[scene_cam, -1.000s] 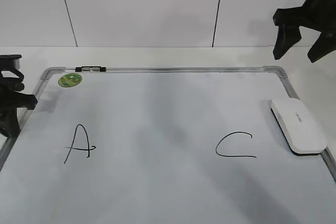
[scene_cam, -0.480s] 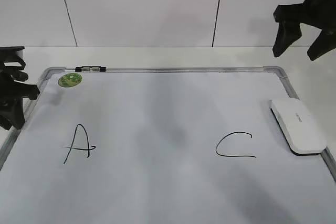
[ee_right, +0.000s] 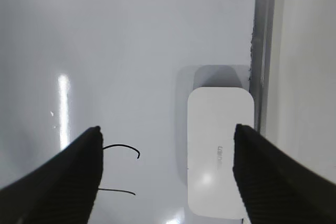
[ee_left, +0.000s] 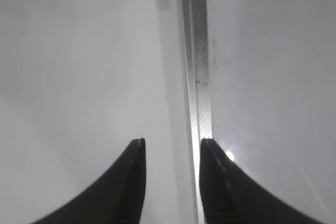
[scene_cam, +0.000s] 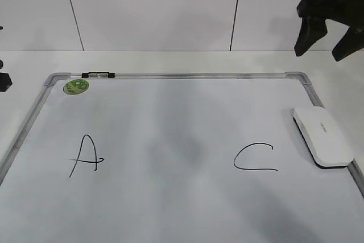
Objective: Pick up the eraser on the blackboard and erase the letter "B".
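The blackboard (scene_cam: pixel 170 118) lies flat with a black "A" (scene_cam: pixel 85 156) at left and a black "C" (scene_cam: pixel 255 157) at right. No letter "B" shows; the space between them holds only a faint grey smudge. The white eraser (scene_cam: pixel 322 136) lies on the board by its right frame. My right gripper (scene_cam: pixel 325 46) hangs open high above the board's far right corner. In the right wrist view the right gripper (ee_right: pixel 168 132) is wide open and empty above the eraser (ee_right: pixel 220 150) and the "C" (ee_right: pixel 122 150). My left gripper (ee_left: pixel 172 148) is open and empty over the board's left frame (ee_left: pixel 197 77).
A small round green magnet (scene_cam: pixel 75 86) sits at the board's far left corner, beside a black clip (scene_cam: pixel 98 75) on the far frame. A white panelled wall (scene_cam: pixel 153 9) stands behind the table. A dark bit of the left arm (scene_cam: pixel 4 81) shows at the left edge.
The left arm has drawn back to the left, almost out of the exterior view. The right gripper has risen slightly. The eraser has not moved.
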You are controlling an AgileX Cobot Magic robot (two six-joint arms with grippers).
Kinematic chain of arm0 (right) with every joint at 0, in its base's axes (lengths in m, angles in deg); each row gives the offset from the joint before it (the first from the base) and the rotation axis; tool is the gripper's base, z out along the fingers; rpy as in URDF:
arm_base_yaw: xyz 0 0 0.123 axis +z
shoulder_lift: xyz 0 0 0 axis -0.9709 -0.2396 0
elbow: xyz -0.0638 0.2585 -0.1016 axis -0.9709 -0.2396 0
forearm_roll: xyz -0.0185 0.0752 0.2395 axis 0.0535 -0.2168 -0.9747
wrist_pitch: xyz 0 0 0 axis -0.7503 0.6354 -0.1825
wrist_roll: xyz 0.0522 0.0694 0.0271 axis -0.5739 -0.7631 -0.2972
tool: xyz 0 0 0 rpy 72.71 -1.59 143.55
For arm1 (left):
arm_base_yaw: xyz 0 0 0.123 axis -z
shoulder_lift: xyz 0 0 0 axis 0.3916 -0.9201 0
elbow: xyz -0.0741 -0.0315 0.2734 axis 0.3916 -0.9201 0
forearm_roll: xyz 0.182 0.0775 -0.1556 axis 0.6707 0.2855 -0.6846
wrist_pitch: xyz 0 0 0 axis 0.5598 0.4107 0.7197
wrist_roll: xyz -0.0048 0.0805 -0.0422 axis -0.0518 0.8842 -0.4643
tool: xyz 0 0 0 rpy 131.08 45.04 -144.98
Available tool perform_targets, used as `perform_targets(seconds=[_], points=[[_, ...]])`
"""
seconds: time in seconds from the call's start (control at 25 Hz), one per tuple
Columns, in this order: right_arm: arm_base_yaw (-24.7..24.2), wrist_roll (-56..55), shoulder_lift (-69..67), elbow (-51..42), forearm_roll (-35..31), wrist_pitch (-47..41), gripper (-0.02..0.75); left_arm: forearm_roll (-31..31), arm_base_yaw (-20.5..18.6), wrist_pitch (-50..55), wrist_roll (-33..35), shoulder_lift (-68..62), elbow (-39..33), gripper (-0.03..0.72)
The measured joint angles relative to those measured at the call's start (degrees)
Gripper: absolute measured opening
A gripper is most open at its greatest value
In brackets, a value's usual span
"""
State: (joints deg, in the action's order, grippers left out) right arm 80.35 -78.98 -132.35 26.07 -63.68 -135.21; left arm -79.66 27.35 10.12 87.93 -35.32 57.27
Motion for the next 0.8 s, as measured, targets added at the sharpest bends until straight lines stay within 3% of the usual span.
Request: perform_targets(seconds=[0.28,0.52,0.8], points=[[0.0,0.0,6.38,-0.72,0.0,0.0,0.591,0.16,0.0,1.83,0.09,6.53,0.0,0.267],[0.0,0.81,17.89,-8.87,1.71,-0.35,0.59,-3.8,0.0,2.19,0.13,16.37,-3.6,0.281],[0.0,0.15,33.72,-20.07,2.53,-1.19,0.589,-4.44,0.0,2.61,0.13,28.67,-9.83,0.543]])
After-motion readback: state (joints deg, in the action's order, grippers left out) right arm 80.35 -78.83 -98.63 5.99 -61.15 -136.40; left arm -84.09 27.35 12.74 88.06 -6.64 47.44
